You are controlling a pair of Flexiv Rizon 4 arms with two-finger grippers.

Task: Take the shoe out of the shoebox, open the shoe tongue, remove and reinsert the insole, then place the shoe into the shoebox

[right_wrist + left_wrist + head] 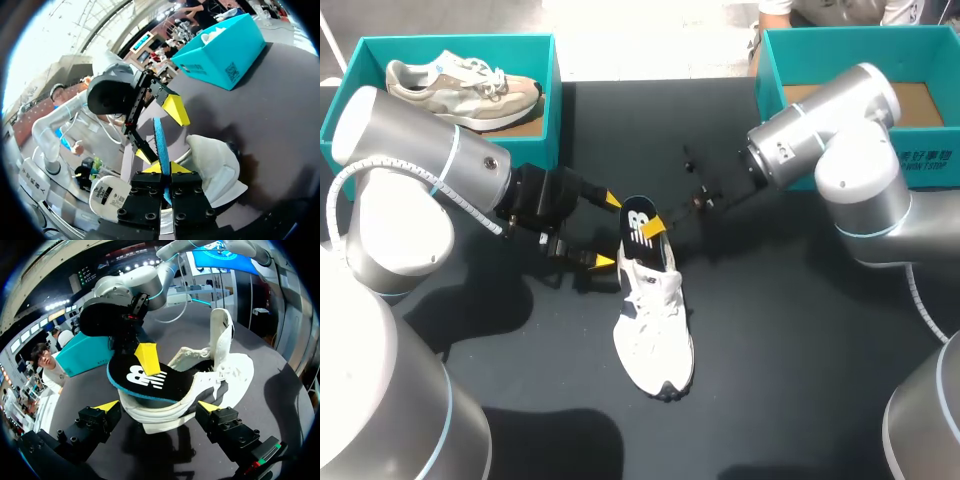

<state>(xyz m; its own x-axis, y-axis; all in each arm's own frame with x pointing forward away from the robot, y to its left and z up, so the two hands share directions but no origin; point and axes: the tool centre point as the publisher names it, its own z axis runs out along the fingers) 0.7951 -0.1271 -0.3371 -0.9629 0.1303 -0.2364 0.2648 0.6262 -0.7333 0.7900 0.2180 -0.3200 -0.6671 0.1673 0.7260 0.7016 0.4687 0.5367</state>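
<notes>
A white sneaker (655, 320) lies on the dark table, heel towards the back. Its black insole (638, 228), with a white logo and blue edge, sticks up out of the heel opening. My right gripper (655, 225) is shut on the insole's raised end. From its own wrist view the blue edge of the insole (160, 145) runs between the closed tips of the right gripper (164, 167). My left gripper (157, 407) is open and beside the heel of the sneaker (220, 375), both tips on its left side. The tongue stands upright. The insole (142, 380) sticks up out of the opening.
A teal shoebox (555, 110) at the back left holds a beige sneaker (460, 85). A second teal shoebox (772, 85) stands at the back right behind my right arm, its brown floor bare. Dark table surface lies in front of the shoe.
</notes>
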